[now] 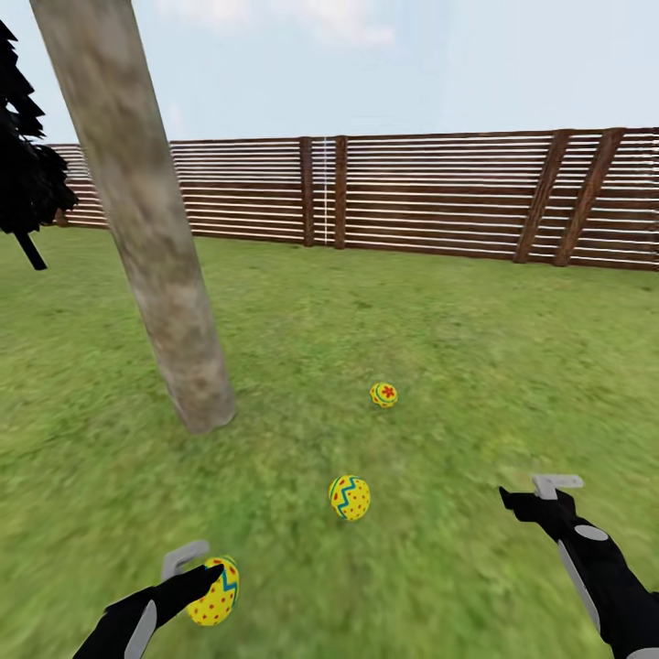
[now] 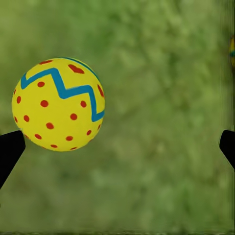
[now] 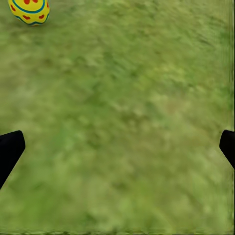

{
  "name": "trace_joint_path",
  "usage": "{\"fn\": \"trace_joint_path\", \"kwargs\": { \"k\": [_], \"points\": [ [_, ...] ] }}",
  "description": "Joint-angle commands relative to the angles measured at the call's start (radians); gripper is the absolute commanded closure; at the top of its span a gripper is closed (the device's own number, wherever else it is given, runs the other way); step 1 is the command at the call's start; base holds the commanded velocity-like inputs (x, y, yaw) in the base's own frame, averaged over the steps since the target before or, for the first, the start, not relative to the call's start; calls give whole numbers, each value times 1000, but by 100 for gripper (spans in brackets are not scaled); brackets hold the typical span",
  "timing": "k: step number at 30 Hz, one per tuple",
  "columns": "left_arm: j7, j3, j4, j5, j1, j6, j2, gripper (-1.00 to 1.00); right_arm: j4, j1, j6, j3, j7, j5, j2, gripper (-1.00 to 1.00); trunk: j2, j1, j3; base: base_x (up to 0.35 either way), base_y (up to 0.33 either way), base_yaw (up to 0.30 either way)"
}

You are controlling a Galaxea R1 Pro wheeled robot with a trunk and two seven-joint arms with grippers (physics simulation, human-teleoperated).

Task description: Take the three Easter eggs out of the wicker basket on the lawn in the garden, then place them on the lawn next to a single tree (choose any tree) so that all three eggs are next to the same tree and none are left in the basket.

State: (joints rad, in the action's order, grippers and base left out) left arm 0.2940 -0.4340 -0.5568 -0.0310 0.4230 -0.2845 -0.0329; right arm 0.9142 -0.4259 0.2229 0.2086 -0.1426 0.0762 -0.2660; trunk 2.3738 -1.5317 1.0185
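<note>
Three yellow Easter eggs show on the lawn (image 1: 476, 366) by the tree (image 1: 156, 256), whose slanted grey-brown trunk stands at the left. One egg with a red mark (image 1: 383, 394) lies farthest out, and a zigzag egg (image 1: 350, 498) lies nearer. The third egg (image 1: 215, 592) (image 2: 58, 104), red-dotted with a teal zigzag, sits below my open left gripper (image 1: 197, 569) (image 2: 117, 147), close to one fingertip; whether it rests on the grass I cannot tell. My right gripper (image 1: 540, 494) (image 3: 117, 147) hangs open over bare grass, with an egg (image 3: 29, 11) off to its side. The wicker basket is out of view.
A brown slatted wooden fence (image 1: 412, 197) runs across the back of the garden. A near-black conifer (image 1: 27, 174) stands at the far left edge. Open grass stretches to the right of the trunk and between the eggs.
</note>
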Motion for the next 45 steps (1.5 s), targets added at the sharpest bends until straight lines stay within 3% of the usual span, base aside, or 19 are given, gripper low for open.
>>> {"fn": "trace_joint_path", "kwargs": {
  "k": [1, 45],
  "points": [
    [7, -6, -1, -4, 0, -7, 1, -100, 2, -1, 5, 3, -8, 8, 1, -100, -7, 5, -4, -274, 110, -209],
    [7, -8, 0, -4, 0, -7, 2, -100, -18, -1, 5, 3, -8, 8, 1, -100, -315, 173, -197, -330, 137, -209]
  ]
}}
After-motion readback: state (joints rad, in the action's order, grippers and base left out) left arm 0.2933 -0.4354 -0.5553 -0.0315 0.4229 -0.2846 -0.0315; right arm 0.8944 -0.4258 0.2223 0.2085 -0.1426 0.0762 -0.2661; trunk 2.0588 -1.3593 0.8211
